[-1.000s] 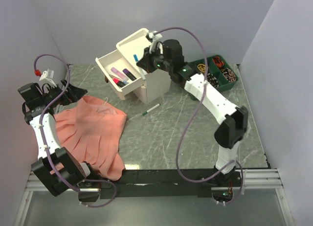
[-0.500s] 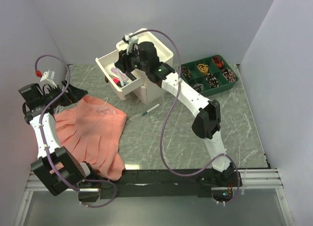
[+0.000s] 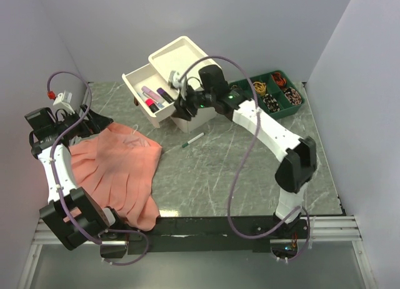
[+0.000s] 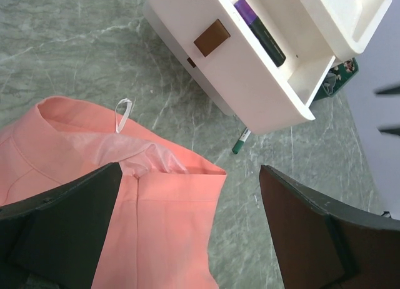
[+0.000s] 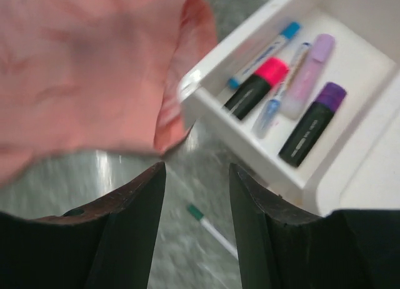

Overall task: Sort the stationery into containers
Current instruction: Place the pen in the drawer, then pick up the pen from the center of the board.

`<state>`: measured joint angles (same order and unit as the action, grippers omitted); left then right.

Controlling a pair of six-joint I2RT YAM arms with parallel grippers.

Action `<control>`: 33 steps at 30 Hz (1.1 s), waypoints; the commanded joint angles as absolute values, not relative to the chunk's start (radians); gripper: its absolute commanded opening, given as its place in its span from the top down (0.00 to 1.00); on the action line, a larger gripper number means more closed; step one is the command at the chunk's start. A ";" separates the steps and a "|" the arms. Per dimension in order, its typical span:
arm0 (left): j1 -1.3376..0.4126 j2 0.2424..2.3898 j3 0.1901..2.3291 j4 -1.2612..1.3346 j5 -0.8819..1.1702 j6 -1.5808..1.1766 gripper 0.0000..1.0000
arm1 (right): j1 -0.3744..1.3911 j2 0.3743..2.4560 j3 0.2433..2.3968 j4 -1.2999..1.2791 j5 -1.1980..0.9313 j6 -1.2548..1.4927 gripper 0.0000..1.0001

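Here, blue-capped pen [image 5: 262,48] in open drawer [image 5: 234,131], hidden from left wrist.

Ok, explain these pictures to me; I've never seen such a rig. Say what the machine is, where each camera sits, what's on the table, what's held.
These are two robot arms bolted at the near edge of a table, each ending in a two-finger gripper. The wide picture looks down from above and behind them; the other two come from cameras on the wrists, so the dark shapes are each arm's own fingers. On the table lie a salmon-pink cloth, a green-capped pen, a green compartment tray and a cream-white cabinet with one drawer pulled out, holding highlighters and pens. The left gripper hovers over the cloth, the right gripper near the open drawer. Both are open and hold nothing.
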<state>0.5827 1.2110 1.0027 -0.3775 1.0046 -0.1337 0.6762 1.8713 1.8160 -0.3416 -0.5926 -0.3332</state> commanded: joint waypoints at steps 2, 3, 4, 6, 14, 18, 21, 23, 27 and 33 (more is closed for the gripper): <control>0.581 1.187 1.017 -0.400 1.020 -0.075 0.00 | 0.690 1.785 1.770 -0.984 -0.793 -1.125 0.48; 0.581 1.187 1.014 -0.399 1.020 -0.075 0.00 | 0.693 1.831 1.776 -1.056 -0.744 -1.269 0.49; 0.580 1.183 1.008 -0.393 1.017 -0.078 0.01 | 0.695 1.859 1.804 -1.180 -0.720 -1.332 0.51; 0.580 1.175 1.002 -0.388 1.017 -0.084 0.01 | 0.695 1.935 1.830 -1.248 -0.651 -1.423 0.54; 0.581 1.163 0.992 -0.423 0.999 -0.060 0.01 | 0.709 1.988 1.736 -1.011 -0.489 -1.516 0.52; 0.580 1.169 0.997 -0.431 0.996 -0.055 0.01 | 0.716 2.066 1.801 -0.989 -0.476 -1.513 0.51; 0.580 1.177 0.997 -0.426 0.991 -0.057 0.01 | 0.719 2.118 1.861 -0.990 -0.450 -1.491 0.51; 0.580 1.183 0.994 -0.420 0.989 -0.057 0.00 | 0.729 2.129 1.850 -0.933 -0.420 -1.482 0.50; 0.580 1.193 0.992 -0.413 0.989 -0.060 0.00 | 0.742 2.167 1.830 -0.861 -0.348 -1.468 0.49; 0.580 1.210 0.994 -0.399 0.983 -0.060 0.01 | 0.742 2.255 1.951 -0.916 -0.345 -1.447 0.50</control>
<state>0.5827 1.2037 0.9920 -0.4297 0.9947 -0.0788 0.7357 2.2158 1.8587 -0.9123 -0.3691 -1.4620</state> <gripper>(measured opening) 0.995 0.506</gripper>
